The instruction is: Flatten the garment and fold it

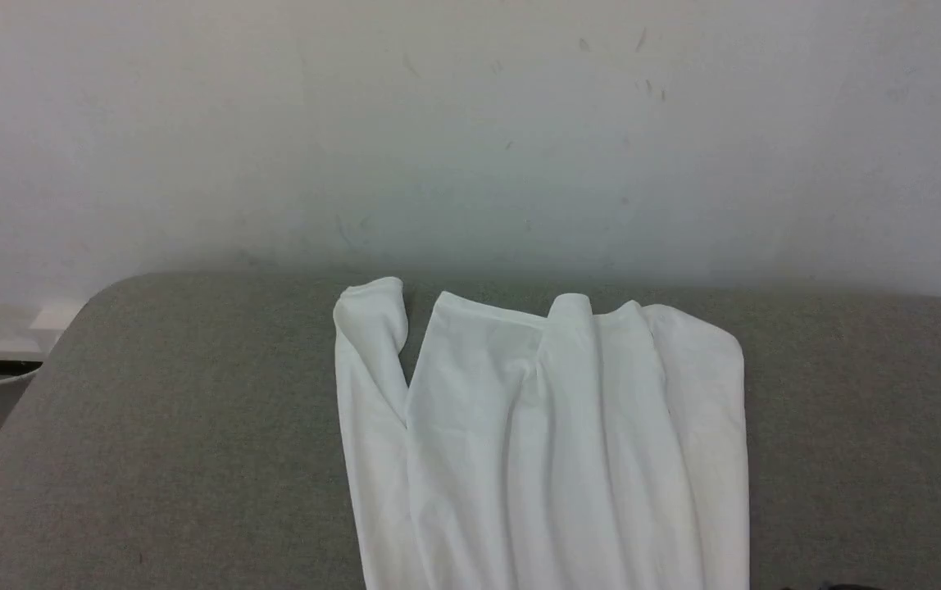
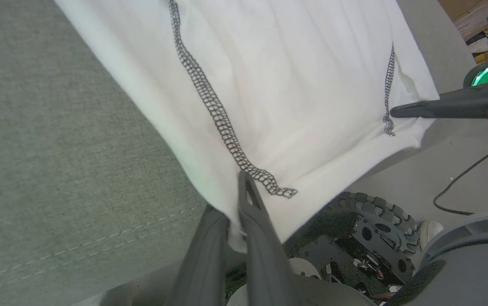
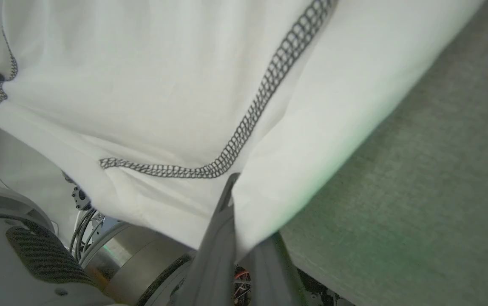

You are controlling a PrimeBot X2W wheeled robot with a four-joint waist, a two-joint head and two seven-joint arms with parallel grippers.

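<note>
The garment (image 1: 544,442), a white thin-fabric shirt, is laid lengthwise on the grey fabric-covered desk (image 1: 151,426). Its far end is bunched into soft folds near the wall (image 1: 470,123), and its near edge overhangs the desk front. Dark grey zigzag stitching (image 2: 210,97) is run along the seams. One near corner is clamped in the jaws of the left gripper (image 2: 233,199), the other in those of the right gripper (image 3: 244,212).

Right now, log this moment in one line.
white shirt: creased lengthwise on grey padded surface, not yet folded | left pincer: shut on its hem | right pincer: shut on its hem
</note>
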